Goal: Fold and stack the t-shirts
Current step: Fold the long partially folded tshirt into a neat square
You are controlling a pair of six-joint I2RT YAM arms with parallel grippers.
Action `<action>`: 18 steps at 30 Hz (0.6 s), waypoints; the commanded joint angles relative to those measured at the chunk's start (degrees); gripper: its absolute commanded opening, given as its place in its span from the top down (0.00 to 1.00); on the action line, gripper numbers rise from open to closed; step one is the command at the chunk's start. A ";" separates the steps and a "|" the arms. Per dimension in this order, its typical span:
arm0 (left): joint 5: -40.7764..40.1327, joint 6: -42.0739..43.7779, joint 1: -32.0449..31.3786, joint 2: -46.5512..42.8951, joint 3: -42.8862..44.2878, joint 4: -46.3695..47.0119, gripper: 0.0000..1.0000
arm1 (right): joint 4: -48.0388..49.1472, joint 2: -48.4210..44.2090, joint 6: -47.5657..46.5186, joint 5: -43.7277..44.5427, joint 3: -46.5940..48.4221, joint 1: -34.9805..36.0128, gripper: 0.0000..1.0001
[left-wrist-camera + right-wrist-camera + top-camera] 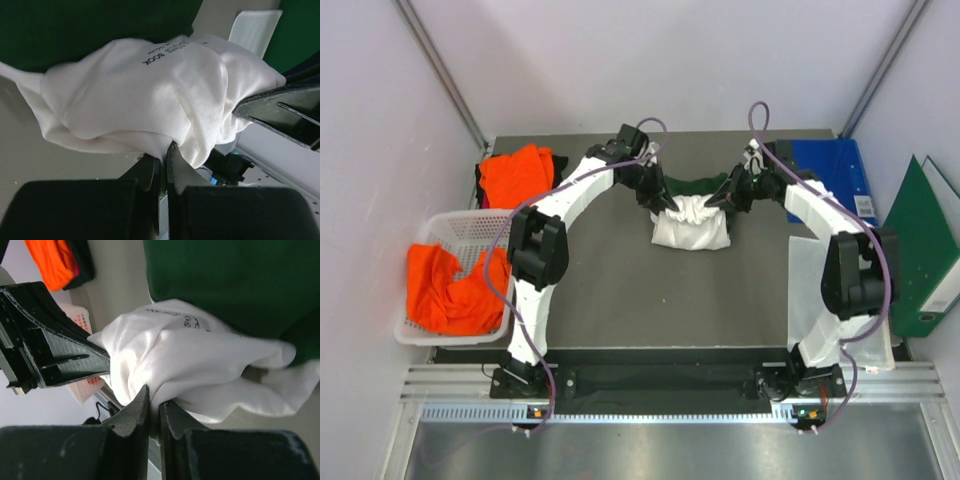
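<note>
The white-fronted t-shirt [692, 226] with dark green sleeves is held up bunched over the table's far middle, its green part [695, 186] behind the white. My left gripper [669, 205] is shut on its left edge; in the left wrist view [164, 152] white cloth [135, 90] is pinched between the jaws. My right gripper [718, 205] is shut on its right edge; in the right wrist view [156, 402] the cloth [200, 355] is pinched too. An orange t-shirt [517, 172] lies at the far left. Another orange t-shirt [450, 288] fills the basket.
A white mesh basket [463, 232] stands at the left edge. A blue folder [832, 166] lies at the far right, a green folder [925, 250] leans beyond the right edge, and a white sheet [808, 290] lies under the right arm.
</note>
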 commanded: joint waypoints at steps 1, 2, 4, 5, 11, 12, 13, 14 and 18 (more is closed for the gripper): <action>6.99 -2.21 5.51 5.19 10.55 1.88 1.00 | 1.73 8.19 -2.79 -3.56 11.69 -2.37 0.92; 8.05 -2.74 6.31 6.33 11.87 2.84 1.00 | 1.99 11.51 -2.88 -4.09 13.45 -2.63 0.92; 11.04 -5.20 8.42 9.32 14.42 7.57 1.00 | 3.48 14.43 -2.62 -5.50 17.93 -3.34 0.92; 12.26 -6.16 9.04 10.20 15.04 9.51 1.00 | 4.01 17.06 -2.44 -5.76 20.64 -3.51 0.91; 21.76 -20.39 11.94 19.87 17.50 31.38 0.74 | 8.32 27.43 -0.33 -5.42 29.79 -4.74 0.90; 22.81 -24.33 12.29 22.49 18.90 33.85 0.60 | 8.41 28.41 -0.33 -4.63 30.68 -5.09 0.90; 23.87 -25.84 12.38 23.47 19.35 38.92 0.02 | 8.41 29.38 -0.25 -3.40 31.47 -5.27 0.89; 24.05 -27.34 12.65 24.35 19.79 40.97 0.01 | 8.67 30.61 -0.07 -2.08 32.00 -5.53 0.88; 24.58 -29.91 14.66 25.07 19.53 46.34 0.01 | 11.90 30.97 1.77 8.80 31.49 -6.33 0.86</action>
